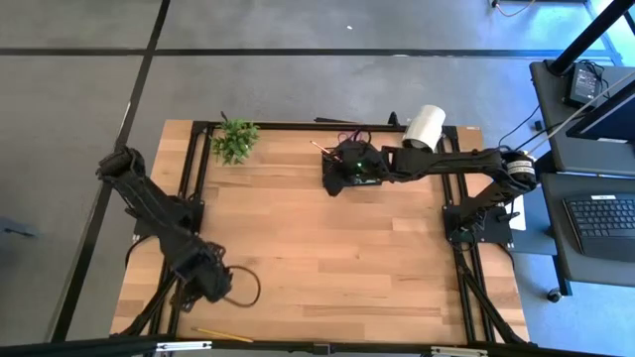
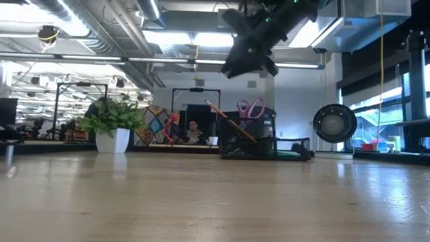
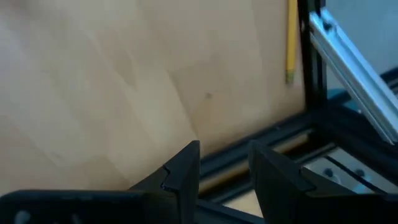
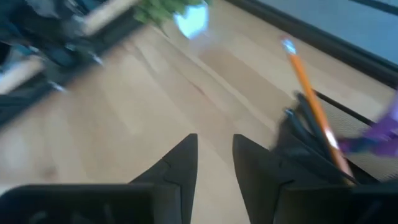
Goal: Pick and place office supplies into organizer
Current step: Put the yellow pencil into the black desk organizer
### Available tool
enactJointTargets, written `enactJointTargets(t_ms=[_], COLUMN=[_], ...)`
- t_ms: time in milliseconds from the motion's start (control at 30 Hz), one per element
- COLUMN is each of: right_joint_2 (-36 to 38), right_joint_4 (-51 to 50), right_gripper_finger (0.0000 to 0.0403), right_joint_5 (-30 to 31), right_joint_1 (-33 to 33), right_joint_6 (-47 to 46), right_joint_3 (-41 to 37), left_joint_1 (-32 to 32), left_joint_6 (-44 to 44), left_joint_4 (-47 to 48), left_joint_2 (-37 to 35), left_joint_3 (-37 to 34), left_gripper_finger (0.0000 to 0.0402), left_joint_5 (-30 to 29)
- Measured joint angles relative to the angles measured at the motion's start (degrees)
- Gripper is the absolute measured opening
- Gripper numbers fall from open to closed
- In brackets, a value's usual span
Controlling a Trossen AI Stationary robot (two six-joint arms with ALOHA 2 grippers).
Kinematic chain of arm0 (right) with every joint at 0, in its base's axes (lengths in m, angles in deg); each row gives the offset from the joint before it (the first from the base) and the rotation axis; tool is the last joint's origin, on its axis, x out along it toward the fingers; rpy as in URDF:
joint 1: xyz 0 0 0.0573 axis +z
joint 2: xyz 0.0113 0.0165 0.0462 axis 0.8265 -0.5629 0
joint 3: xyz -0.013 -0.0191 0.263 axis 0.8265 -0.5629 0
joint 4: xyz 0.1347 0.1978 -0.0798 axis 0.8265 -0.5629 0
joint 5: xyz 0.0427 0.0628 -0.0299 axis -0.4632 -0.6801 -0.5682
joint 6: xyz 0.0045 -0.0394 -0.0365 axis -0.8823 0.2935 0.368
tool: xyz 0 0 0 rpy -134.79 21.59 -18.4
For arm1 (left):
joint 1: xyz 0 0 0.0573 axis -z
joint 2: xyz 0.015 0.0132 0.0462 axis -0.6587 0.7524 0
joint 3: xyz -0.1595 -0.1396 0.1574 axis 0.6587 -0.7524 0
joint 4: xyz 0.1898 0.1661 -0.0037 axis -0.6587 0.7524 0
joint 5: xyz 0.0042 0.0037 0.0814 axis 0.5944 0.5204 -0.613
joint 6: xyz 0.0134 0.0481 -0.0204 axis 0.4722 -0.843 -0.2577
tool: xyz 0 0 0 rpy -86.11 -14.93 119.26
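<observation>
Organizer (image 1: 349,169) sits between plant (image 1: 235,141) and white cylinder (image 1: 425,127), under the right gripper (image 1: 342,171), fingers parted, empty.

The right end effector (image 4: 214,158) hangs raised on its outstretched arm, fingers slightly parted and empty; the left end effector (image 3: 224,168) hangs low, likewise parted.

Grey floor (image 1: 298,79), ceiling strip lights (image 2: 201,40), side desk with keyboard (image 1: 605,213).
</observation>
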Motion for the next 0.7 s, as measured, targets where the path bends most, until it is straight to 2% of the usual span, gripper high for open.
enactJointTargets(t_ms=[200, 367, 500, 700], right_joint_2=[0.1, 0.1, 0.1, 0.1], right_joint_4=[4.8, 2.6, -0.9, -5.1], right_gripper_finger=[0.0106, 0.0106, 0.0106, 0.0106], right_joint_5=[0.0, 0.0, 0.0, 0.0], right_joint_1=[2.3, 3.5, 4.6, 6.0], right_joint_6=[0.2, 2.8, 4.7, 6.4], right_joint_3=[0.0, 0.0, 0.0, 0.0], left_joint_1=[3.5, 3.8, 4.2, 5.7], left_joint_6=[11.6, 20.4, 21.7, 21.7], left_joint_4=[-5.1, -17.0, -24.3, -24.5], left_joint_2=[2.2, 4.7, 9.4, 19.3], left_joint_3=[0.0, 0.0, 0.5, 5.4], left_gripper_finger=[0.0130, 0.0130, 0.0130, 0.0130], left_joint_5=[0.6, -1.0, -1.8, -1.2])
